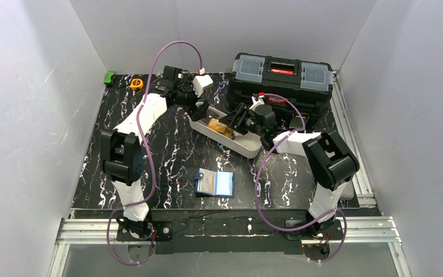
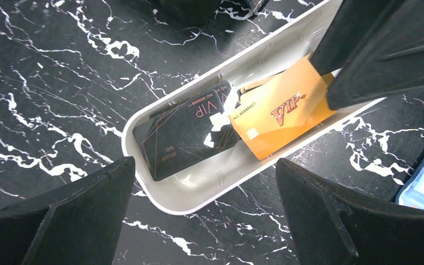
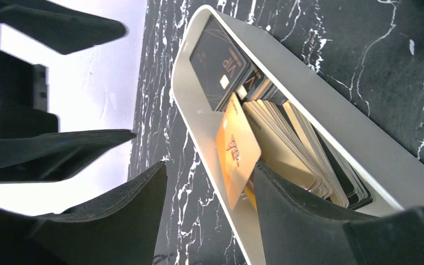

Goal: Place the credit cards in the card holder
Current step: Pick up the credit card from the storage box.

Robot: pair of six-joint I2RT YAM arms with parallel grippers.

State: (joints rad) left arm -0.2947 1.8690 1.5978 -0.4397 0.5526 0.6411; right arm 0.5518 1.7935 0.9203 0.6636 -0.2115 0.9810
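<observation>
We look down on a black marbled table [image 1: 176, 153] boxed in by white walls [image 1: 34, 86]. The credit cards [image 1: 219, 128] lie in a white oblong tray [image 1: 248, 147] at the middle of the top view. Black VIP cards [image 2: 176, 143] lie flat and overlapping at its rounded end. Beside them is an orange VIP card [image 2: 279, 107], with a pack of pale cards [image 3: 287, 149] on edge behind it. In the right wrist view the orange card stands tilted against the inner finger [image 3: 309, 221] of the right gripper [image 3: 210, 168]. Its jaws are partly apart and straddle the tray's wall, one finger inside the tray and the other outside over the table, with a gap between card and outer finger. The left gripper [image 2: 204, 168] hovers above the tray's rounded end, spread wide. The card holder [image 1: 214, 183] lies opened flat, light blue inside up, at lower centre of the top view, well apart from the tray. A black toolbox [image 1: 281, 81] sits at upper right behind the tray. A yellow tape measure [image 1: 136, 83] and a small green object [image 1: 110, 77] lie at the table's upper left corner.
</observation>
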